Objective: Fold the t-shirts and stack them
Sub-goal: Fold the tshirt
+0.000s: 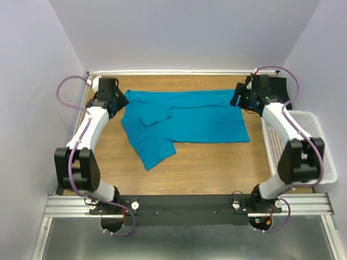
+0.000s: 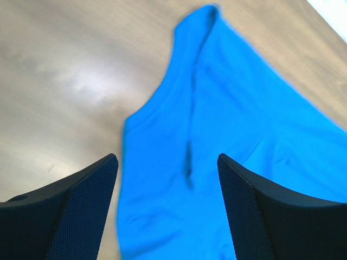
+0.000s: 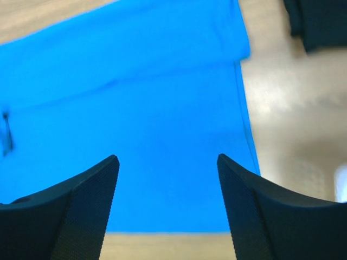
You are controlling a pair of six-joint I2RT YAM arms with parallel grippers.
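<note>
Three pale lilac walls (image 1: 162, 32) enclose one smooth wood-grain table (image 1: 217, 168). One bright teal-blue soft cloth t-shirt (image 1: 190, 122) (image 2: 227, 135) (image 3: 135, 108) lies across the table's far half, running left to right and partly folded over itself, with one flap pointing toward the near edge. One white perforated plastic basket (image 1: 314, 135) sits at the table's right edge. Two black tools hang over the shirt's far corners: the left tool (image 1: 116, 100) (image 2: 168, 162) and the right tool (image 1: 241, 95) (image 3: 168, 162). The jaws of each stand apart and grip nothing.
</note>
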